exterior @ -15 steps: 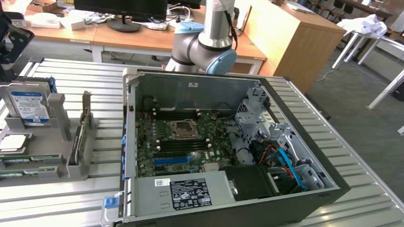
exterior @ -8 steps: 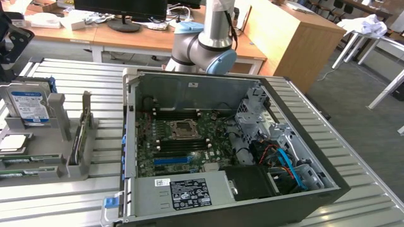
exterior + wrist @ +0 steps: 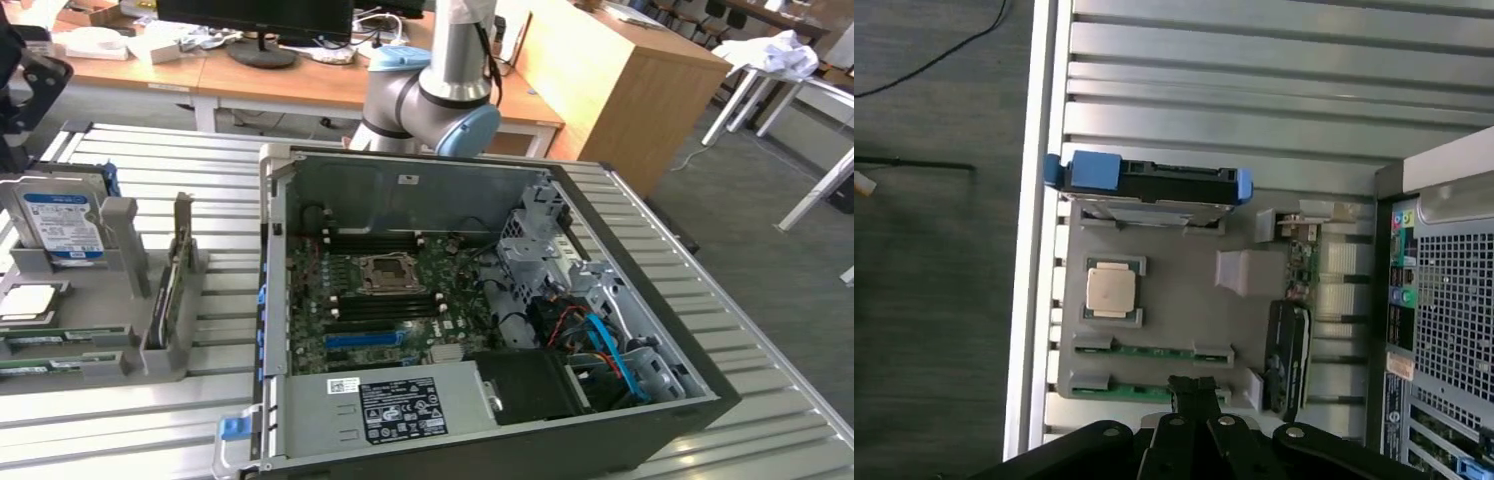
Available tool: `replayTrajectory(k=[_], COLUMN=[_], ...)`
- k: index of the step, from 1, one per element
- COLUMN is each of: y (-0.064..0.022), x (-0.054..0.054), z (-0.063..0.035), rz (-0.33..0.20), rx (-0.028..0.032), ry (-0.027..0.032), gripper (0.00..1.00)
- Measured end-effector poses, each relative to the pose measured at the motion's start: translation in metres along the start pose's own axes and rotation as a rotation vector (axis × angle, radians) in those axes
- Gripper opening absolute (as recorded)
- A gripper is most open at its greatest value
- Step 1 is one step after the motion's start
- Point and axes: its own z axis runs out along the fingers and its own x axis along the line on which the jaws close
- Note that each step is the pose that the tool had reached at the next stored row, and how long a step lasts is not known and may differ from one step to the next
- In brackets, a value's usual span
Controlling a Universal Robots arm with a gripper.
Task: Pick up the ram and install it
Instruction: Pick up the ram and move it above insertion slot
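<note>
1. Standing on the slatted table (image 3: 134,160), a grey holder (image 3: 1184,300) sits just beside the open PC case (image 3: 400,190), on the exterior view's left.
2. A hard drive (image 3: 1149,185) with blue ends stands upright at one end of the holder. A square CPU (image 3: 1110,290) lies in a pocket next to it, toward the holder's middle.
3. A black card (image 3: 1290,355) stands on edge along the holder's side nearest the case.
4. Two sticks lie parallel at the holder's end opposite the hard drive: the inner ram (image 3: 1154,351) just past the CPU, and the outer ram (image 3: 1139,392) along the holder's edge.
5. Each is a long, thin green strip set on edge, with its ends held in the holder's grey brackets.
6. The gripper (image 3: 1194,390) hangs over that end of the holder, its fingers pressed together with nothing between them. Its tip covers part of the outer ram, but the two do not touch.
7. The motherboard (image 3: 387,300) lies inside the case, apart from the holder.
</note>
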Motion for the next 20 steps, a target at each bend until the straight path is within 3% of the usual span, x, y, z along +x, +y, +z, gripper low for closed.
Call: replayTrajectory(k=[20], y=[0.0], x=[0.0], z=[0.0], rz=[-0.364], rx=[-0.0101], ry=[0.0171], gripper=[0.11])
